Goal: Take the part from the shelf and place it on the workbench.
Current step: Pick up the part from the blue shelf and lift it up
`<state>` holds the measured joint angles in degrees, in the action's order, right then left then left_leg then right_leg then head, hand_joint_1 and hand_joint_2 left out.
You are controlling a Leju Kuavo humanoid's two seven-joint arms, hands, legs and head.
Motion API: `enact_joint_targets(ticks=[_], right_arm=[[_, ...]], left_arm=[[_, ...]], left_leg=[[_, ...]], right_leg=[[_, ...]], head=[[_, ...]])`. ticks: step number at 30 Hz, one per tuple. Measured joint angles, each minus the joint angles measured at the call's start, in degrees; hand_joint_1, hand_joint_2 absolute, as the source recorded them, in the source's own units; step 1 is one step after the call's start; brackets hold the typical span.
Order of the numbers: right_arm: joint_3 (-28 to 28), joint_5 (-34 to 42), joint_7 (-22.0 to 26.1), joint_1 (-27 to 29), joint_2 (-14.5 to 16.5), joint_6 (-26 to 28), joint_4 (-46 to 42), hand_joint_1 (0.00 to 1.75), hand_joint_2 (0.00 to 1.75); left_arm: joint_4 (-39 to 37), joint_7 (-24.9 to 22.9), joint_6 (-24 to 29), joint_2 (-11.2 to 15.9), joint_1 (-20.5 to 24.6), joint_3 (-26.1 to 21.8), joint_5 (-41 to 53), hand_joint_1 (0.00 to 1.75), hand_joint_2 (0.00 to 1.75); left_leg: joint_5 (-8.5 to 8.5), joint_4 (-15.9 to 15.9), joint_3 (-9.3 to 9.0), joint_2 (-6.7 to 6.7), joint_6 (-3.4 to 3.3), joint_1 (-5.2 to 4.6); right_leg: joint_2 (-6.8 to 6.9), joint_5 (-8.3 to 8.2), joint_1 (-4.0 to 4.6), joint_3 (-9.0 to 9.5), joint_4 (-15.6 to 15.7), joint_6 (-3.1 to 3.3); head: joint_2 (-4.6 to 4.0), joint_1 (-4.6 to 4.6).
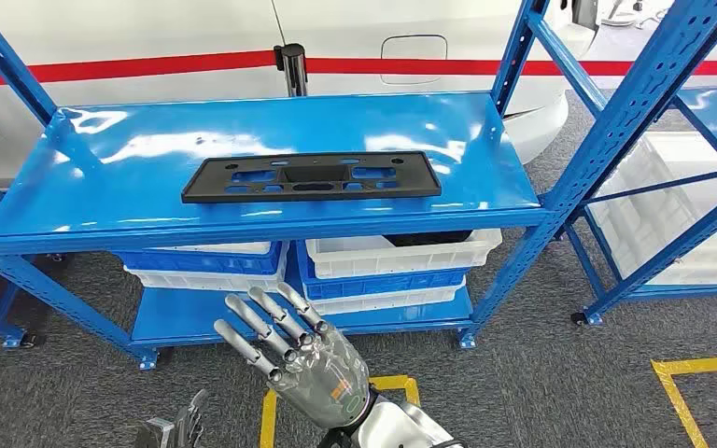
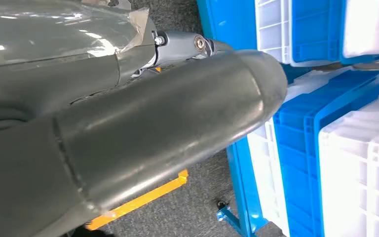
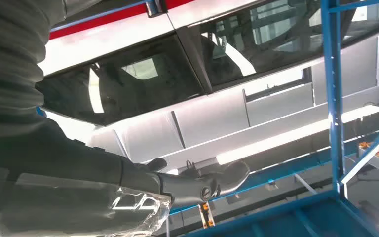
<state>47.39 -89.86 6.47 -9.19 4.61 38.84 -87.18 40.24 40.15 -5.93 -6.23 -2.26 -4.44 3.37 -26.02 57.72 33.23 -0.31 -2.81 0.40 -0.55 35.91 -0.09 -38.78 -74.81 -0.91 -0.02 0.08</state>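
A flat black plastic part (image 1: 310, 176) with several cut-outs lies lengthwise on the top board of the blue shelf (image 1: 131, 140). My right hand (image 1: 303, 350) is raised in front of the shelf, below the part and apart from it, fingers spread and holding nothing. In the right wrist view that hand (image 3: 79, 168) stands before a white car and blue uprights. My left hand (image 1: 173, 431) hangs low at the picture's bottom edge. Its thick thumb (image 2: 168, 123) shows nothing in its grasp.
White and blue crates (image 1: 392, 266) are stacked on the lower shelf board (image 1: 177, 317). A second blue rack (image 1: 672, 149) with white bins stands to the right. A white car is behind, with a red barrier belt in front of it. Yellow tape (image 1: 700, 369) marks the grey floor.
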Motion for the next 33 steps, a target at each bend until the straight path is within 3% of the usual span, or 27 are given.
enact_joint_targets(ticks=[2,4,5,7,9,11,13,15,16,17,18,20,21,25,27,28,30,31,32,33], right_arm=[[0.0,0.0,0.1,0.0,0.0,0.0,0.0,0.0,1.75],[-0.1,0.0,0.3,0.0,0.0,0.0,0.0,0.0,1.75],[-0.2,0.0,0.4,0.0,0.0,0.0,0.1,0.0,1.75],[-0.2,0.0,0.6,0.1,0.0,0.0,0.3,0.0,1.75],[-0.2,0.0,0.8,0.1,0.1,0.0,0.5,0.0,1.75],[-0.3,0.0,0.8,0.0,0.3,0.0,0.6,0.0,1.75],[-0.3,0.0,0.9,0.0,0.5,0.0,0.6,0.0,1.75],[-0.2,0.0,0.9,0.0,0.6,0.0,0.8,0.0,1.75],[-0.2,0.0,0.9,0.0,0.6,0.0,0.9,0.0,1.75],[-0.2,0.0,0.9,0.0,0.6,0.0,1.0,0.0,1.75],[-0.2,0.0,0.9,0.0,0.6,0.0,1.1,0.0,1.75],[-0.2,0.0,0.9,0.0,0.6,0.0,1.2,0.0,1.75],[-0.3,0.0,0.9,0.0,0.6,0.0,1.2,0.0,1.75],[-0.2,0.0,1.0,-0.1,0.6,-0.3,1.4,0.0,1.75],[-0.2,0.0,1.0,-0.1,0.6,-0.4,1.4,0.0,1.75],[-0.2,0.0,1.0,-0.1,0.6,-0.5,1.5,0.0,1.75],[-0.2,0.0,1.2,-0.1,0.5,-0.9,1.8,0.0,1.75],[-0.2,0.0,1.4,0.0,0.5,-1.2,2.0,0.0,1.75],[-0.2,0.0,1.6,0.0,0.5,-1.7,2.4,0.0,1.75],[0.0,0.0,1.8,-0.1,0.5,-2.4,2.8,0.0,1.75]], left_arm=[[0.0,0.0,0.0,0.0,0.0,0.0,0.0,0.0,0.0],[0.0,0.0,0.0,0.0,0.0,0.0,0.0,0.0,0.0],[0.0,0.0,0.0,0.0,0.0,0.0,0.0,0.0,0.0],[0.0,0.0,0.0,0.0,0.0,0.0,0.1,0.0,0.0],[-0.1,0.0,-0.1,-0.1,0.1,0.0,0.2,0.0,0.0],[-0.1,0.0,-0.2,-0.1,0.3,0.1,0.2,0.0,0.0],[-0.1,0.0,-0.3,-0.2,0.5,0.1,0.3,0.0,0.0],[-0.2,0.0,-0.5,-0.2,0.5,0.1,0.3,0.0,0.0],[-0.2,0.0,-0.5,-0.2,0.5,0.1,0.3,0.0,0.0],[-0.3,0.0,-0.5,-0.2,0.5,0.1,0.3,0.0,0.0],[-0.3,0.0,-0.5,-0.2,0.5,0.1,0.3,0.0,0.0],[-0.4,0.0,-0.5,-0.2,0.6,0.1,0.3,0.0,0.0],[-0.4,0.0,-0.5,-0.2,0.7,0.1,0.3,0.0,0.0],[-0.5,0.0,-0.6,-0.2,0.9,0.1,0.3,0.0,0.0],[-0.5,0.0,-0.6,-0.3,1.3,0.1,0.3,0.0,0.0],[-0.5,0.0,-0.6,-0.4,1.4,0.1,0.3,0.0,0.0],[-0.6,0.0,-0.6,-0.4,1.6,0.1,0.2,0.0,0.0],[-0.6,0.0,-0.6,-0.4,1.6,0.1,0.2,0.0,0.0],[-0.6,0.0,-0.6,-0.4,1.5,0.1,0.2,0.0,0.0],[-0.7,0.0,-0.6,-0.4,1.5,0.1,0.2,0.0,0.0]], left_leg=[[-0.29,0.0,-0.34,-0.09,0.15,0.01],[-0.98,0.0,-1.14,-0.23,0.53,0.02],[-1.34,0.1,-1.56,-0.26,0.81,-0.03],[-1.95,0.2,-1.92,-0.26,1.5,-0.14],[-2.23,0.6,-2.11,-0.21,2.08,-0.13],[-2.75,2.5,-1.61,-0.09,2.56,0.08],[-4.56,8.0,1.44,0.05,3.13,0.29],[-6.88,14.7,6.23,0.1,3.58,0.41],[-7.14,16.4,8.03,0.11,3.7,0.46],[-6.12,16.0,8.78,0.12,3.72,0.5],[-3.7,13.4,8.34,0.13,3.62,0.54],[1.45,5.9,5.93,0.18,3.19,0.45],[2.28,3.2,4.97,0.19,2.86,0.25],[2.53,1.2,4.02,0.11,1.6,-0.11],[2.53,0.6,3.18,0.16,1.04,0.12],[2.45,0.3,2.86,0.18,0.75,0.2],[2.01,0.3,2.62,0.13,0.41,0.08],[1.76,0.3,2.45,0.06,0.37,0.04],[1.46,0.3,2.17,-0.04,0.42,0.04],[1.14,0.3,1.74,-0.16,0.54,0.06]], right_leg=[[0.01,-1.65,-0.17,0.45,2.4,-0.66],[0.07,-5.96,-0.48,2.45,9.4,-1.8],[0.14,-7.53,-0.51,3.43,12.8,-1.82],[0.34,-8.77,-0.38,4.52,16.1,-0.61],[0.41,-8.75,-0.43,5.1,16.2,0.78],[0.39,-8.78,-0.75,6.14,16.6,1.42],[0.44,-8.36,-0.83,7.07,16.8,2.07],[0.39,-7.84,-0.68,7.58,16.8,2.68],[0.29,-7.54,-0.61,7.89,16.8,2.81],[0.16,-7.19,-0.58,8.31,16.8,2.84],[0.04,-6.77,-0.56,8.9,16.8,2.75],[-0.09,-5.89,-0.49,10.18,16.8,2.43],[-0.12,-5.52,-0.41,10.49,16.8,2.17],[-0.08,-4.35,0.09,10.36,17.0,0.83],[0.06,-3.07,0.19,9.64,14.5,0.58],[0.13,-1.97,0.11,8.07,11.5,0.65],[0.14,0.24,-0.02,3.14,4.1,0.77],[0.14,0.49,-0.1,1.05,1.7,0.57],[0.15,-0.27,-0.2,-0.04,1.4,0.13],[0.16,-2.03,-0.34,0.04,3.3,-0.47]], head=[[0.0,0.0],[0.0,0.01],[0.0,-0.04],[0.0,-0.18],[0.0,-0.32],[0.0,-0.43],[0.0,-0.49],[0.0,-0.5],[0.0,-0.49],[0.0,-0.52],[0.0,-0.52],[0.0,-0.53],[0.0,-0.56],[0.0,-0.57],[0.0,-0.47],[0.0,-0.38],[0.0,-0.21],[0.0,-0.22],[0.0,-0.2],[0.0,-0.2]])
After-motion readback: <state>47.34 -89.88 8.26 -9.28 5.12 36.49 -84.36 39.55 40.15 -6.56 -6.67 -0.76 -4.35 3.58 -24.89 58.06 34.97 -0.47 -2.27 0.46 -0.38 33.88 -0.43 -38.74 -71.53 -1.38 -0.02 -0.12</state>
